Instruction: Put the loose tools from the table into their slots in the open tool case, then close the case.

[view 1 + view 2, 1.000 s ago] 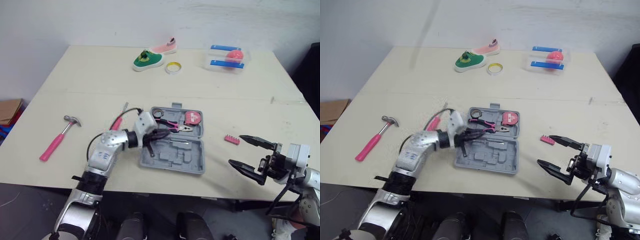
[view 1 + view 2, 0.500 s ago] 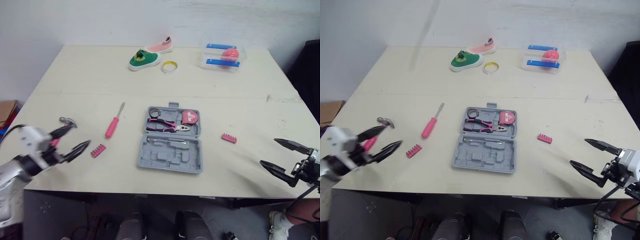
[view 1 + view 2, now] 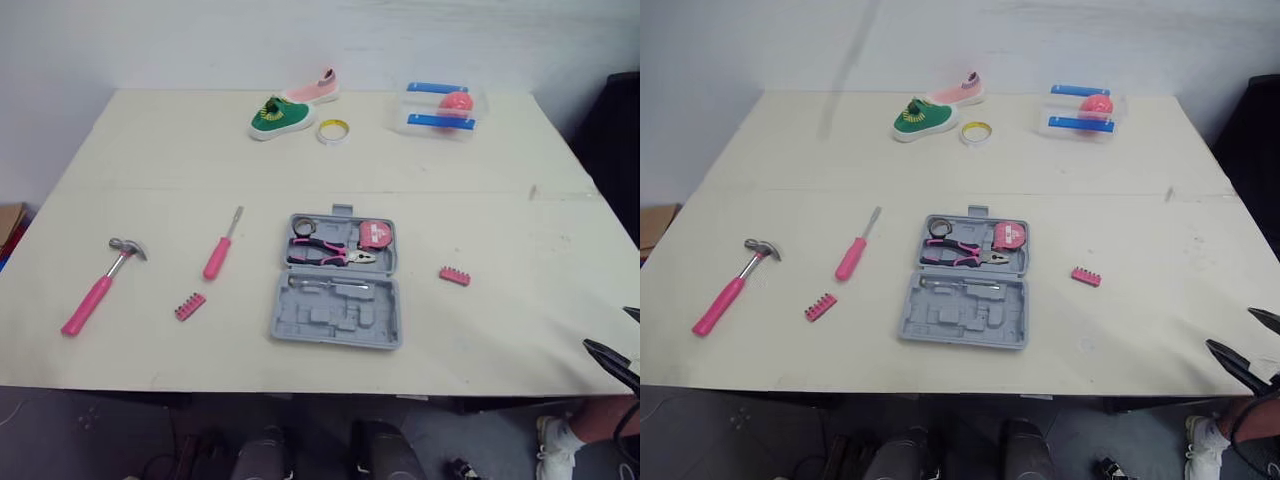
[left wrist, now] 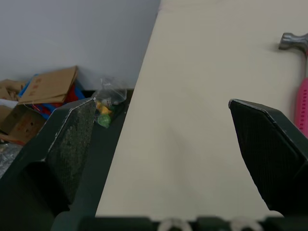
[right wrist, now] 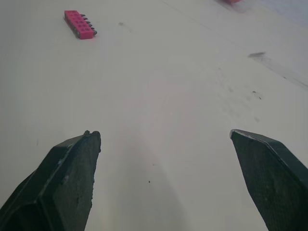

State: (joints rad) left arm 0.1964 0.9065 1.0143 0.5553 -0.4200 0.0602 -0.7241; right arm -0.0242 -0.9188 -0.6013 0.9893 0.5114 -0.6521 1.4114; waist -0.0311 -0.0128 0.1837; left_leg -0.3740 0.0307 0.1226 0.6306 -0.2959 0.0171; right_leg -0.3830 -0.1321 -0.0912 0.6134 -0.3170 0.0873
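Both the left gripper (image 4: pixel 161 102) and right gripper (image 5: pixel 164 134) hold fingers spread, grasping nothing; the grey plastic tool case (image 3: pixel 337 282) lies open on the cream table (image 3: pixel 150 150).

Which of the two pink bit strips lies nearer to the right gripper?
The pink bit strip right of the tool case, toward the right gripper; the other strip lies left of the case.
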